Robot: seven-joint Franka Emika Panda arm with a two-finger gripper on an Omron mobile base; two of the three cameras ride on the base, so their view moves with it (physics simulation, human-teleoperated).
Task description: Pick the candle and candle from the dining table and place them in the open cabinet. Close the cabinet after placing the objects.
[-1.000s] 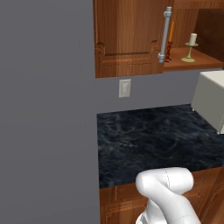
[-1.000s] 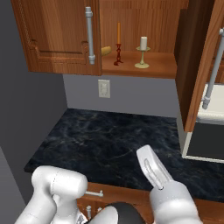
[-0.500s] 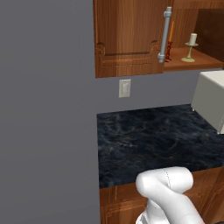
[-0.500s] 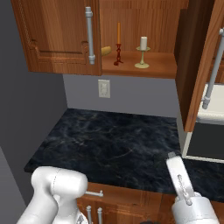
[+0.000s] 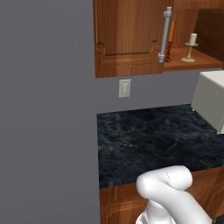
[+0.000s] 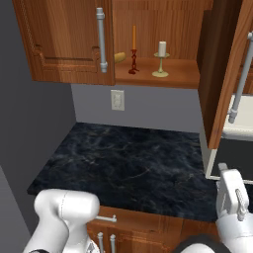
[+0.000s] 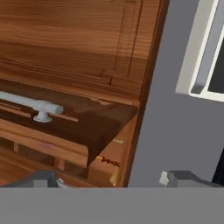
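The grey wall (image 5: 48, 109) took up the whole 9 o'clock side of the left base view. Below the cupboard ran the dark veined stone surface (image 6: 128, 168), with reddish-brown wood fronts (image 6: 148, 232) under its near edge. The white arm (image 5: 170, 192) rose at 5 o'clock in the left base view, and at 7 o'clock in the right base view.

The wall cupboard (image 6: 64, 44) hung at 12 o'clock above the surface. Its left door was shut, with a long steel bar handle (image 6: 101, 39) along its edge. Its right door (image 6: 225, 74) stood swung open towards the room at 3 o'clock, carrying its own bar handle (image 6: 242, 74). A white appliance (image 5: 212, 103) sat at 3 o'clock in the left base view. A pale wall socket (image 6: 117, 100) sat on the wall just under the cupboard.

Both candles stood upright on the open cupboard shelf (image 6: 173, 74). The thin orange candle (image 6: 133, 42) in its dark red holder was at 9 o'clock of the short cream candle (image 6: 162, 49) on its pale stand, near each other but apart. A small yellow thing (image 6: 119, 57) lay on the shelf just beside the orange candle, at its 9 o'clock.

The gripper (image 7: 109, 178) had its jaws released, spread wide with nothing between them, pointed towards the open door and cupboard side.
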